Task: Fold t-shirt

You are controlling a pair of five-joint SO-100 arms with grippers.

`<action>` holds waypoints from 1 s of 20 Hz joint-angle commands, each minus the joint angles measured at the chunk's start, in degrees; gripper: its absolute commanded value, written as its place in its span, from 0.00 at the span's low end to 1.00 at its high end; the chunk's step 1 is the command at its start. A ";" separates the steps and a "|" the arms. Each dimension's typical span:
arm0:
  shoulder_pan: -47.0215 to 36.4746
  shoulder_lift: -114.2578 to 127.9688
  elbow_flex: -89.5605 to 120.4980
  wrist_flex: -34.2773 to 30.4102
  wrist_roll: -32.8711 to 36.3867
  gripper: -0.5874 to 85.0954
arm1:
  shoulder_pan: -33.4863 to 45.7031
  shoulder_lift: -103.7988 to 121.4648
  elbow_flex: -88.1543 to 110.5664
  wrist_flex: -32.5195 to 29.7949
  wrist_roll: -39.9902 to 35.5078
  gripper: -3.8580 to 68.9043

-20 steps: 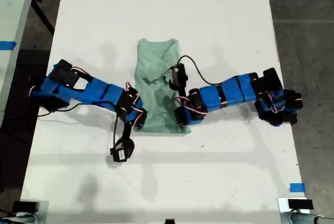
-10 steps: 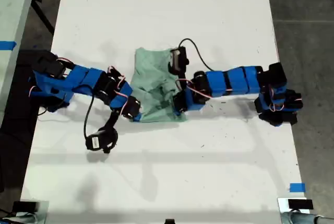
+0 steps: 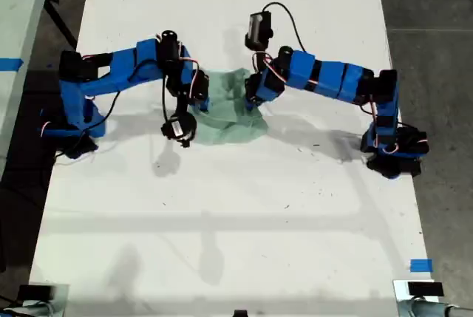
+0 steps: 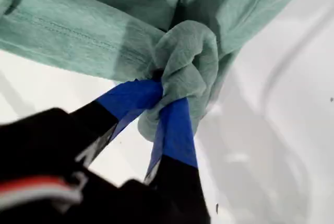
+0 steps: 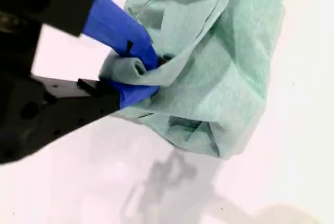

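Observation:
The pale mint-green t-shirt [image 3: 230, 116] lies bunched and doubled over near the middle of the white table [image 3: 236, 221]. Two blue arms reach in from the exterior view's left and right, and each pinches an edge of the cloth. The wrist views do not show which arm is which. In the first wrist view my first gripper [image 4: 164, 96] is shut on a gathered knot of the t-shirt [image 4: 78, 36]. In the second wrist view my second gripper [image 5: 148, 72] is shut on a folded edge of the t-shirt [image 5: 224, 78], and the cloth hangs in loose layers beyond it.
The arm bases stand at the table's edges on the exterior view's left [image 3: 70, 121] and right [image 3: 392, 151]. A cable loops above the arm on the right [image 3: 284, 14]. Blue tape [image 3: 420, 265] marks the near right corner in that view. Dark floor [image 3: 436, 51] borders the table.
Both arms swung toward the top of the exterior view, carrying the shirt's near edge over the rest. The shirt went from a long flat strip to a shorter, bunched shape.

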 commanded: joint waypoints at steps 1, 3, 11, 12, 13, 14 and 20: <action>-5.71 -2.46 -1.32 -1.32 1.76 0.01 | 3.34 -1.32 -6.68 -4.57 -1.93 0.04; -7.73 -5.01 -1.32 -2.29 2.46 0.01 | 4.13 -3.87 -8.09 -5.36 -1.93 0.04; -16.26 5.45 -2.81 -0.09 5.98 0.37 | 11.43 0.09 -12.92 -2.02 -4.83 0.55; -18.54 9.23 -2.20 0.70 6.42 0.37 | 13.36 2.55 -12.92 -0.88 -5.54 0.52; -20.74 12.74 -1.85 1.58 6.94 0.37 | 15.29 5.27 -12.57 0.53 -6.06 0.49; -22.59 16.26 -1.05 2.02 8.00 0.37 | 16.96 8.26 -11.78 1.93 -6.68 0.46; -27.86 34.89 12.13 2.55 9.40 0.35 | 23.47 30.50 5.89 8.17 -9.05 0.41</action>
